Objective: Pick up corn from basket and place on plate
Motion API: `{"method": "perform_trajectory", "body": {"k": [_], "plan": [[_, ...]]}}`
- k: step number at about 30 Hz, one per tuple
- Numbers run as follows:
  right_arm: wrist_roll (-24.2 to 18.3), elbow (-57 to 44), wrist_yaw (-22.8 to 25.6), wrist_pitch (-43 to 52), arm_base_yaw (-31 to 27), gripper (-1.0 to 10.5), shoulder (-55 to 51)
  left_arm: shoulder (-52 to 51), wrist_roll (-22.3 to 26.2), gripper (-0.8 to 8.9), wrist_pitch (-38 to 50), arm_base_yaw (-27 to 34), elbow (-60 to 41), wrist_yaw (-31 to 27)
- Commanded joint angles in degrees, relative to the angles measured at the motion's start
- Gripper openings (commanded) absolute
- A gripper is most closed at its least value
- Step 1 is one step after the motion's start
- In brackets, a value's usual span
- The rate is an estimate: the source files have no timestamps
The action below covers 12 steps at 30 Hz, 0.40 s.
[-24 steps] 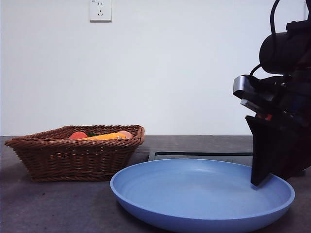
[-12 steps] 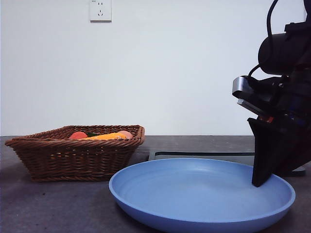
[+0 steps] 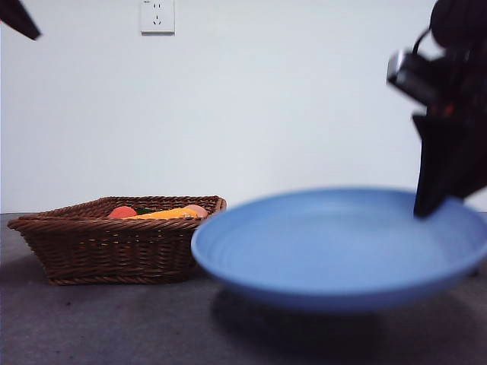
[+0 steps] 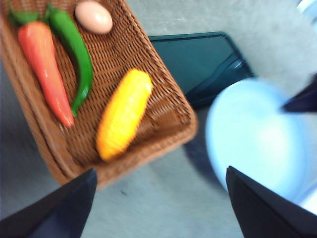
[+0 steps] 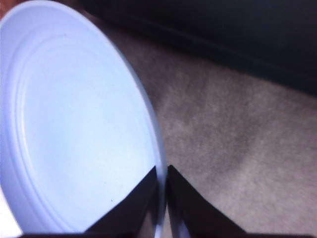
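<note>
Grey tabletop | right gripper (image 5: 162, 186) pinches plate (image 3: 335, 243) rim, airborne; keep level | left gripper (image 4: 158, 203) spread empty above basket (image 4: 163, 106) corn (image 4: 123, 114)

basket (image 4: 163, 106): holding corn (image 4: 123, 114), green pepper (image 4: 77, 54), red pepper (image 4: 45, 67), egg (image 4: 93, 16) | dark tray (image 4: 195, 62) lying beside basket | blue plate (image 4: 252, 139) blurring near basket | left gripper (image 4: 158, 208) hovering, jaws spread wide
</note>
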Motion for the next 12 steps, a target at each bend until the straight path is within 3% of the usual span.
{"method": "perform_trajectory", "body": {"k": [1, 7, 12], "plan": [[-0.7, 2.2, -0.4, -1.4, 0.1, 0.0, -1.8, 4.9, 4.6, 4.25, 0.9, -2.8, 2.9, -3.8], [-0.7, 6.3, -0.4, -5.3, -1.8, 0.0, -7.7, 20.0, 11.5, 4.25, 3.0, -11.4, 10.7, -16.1], [-0.7, 8.0, -0.4, -6.5, -4.2, 0.0, -9.9, 33.8, 16.3, 4.25, 4.1, -15.3, 18.3, -20.0]]}}
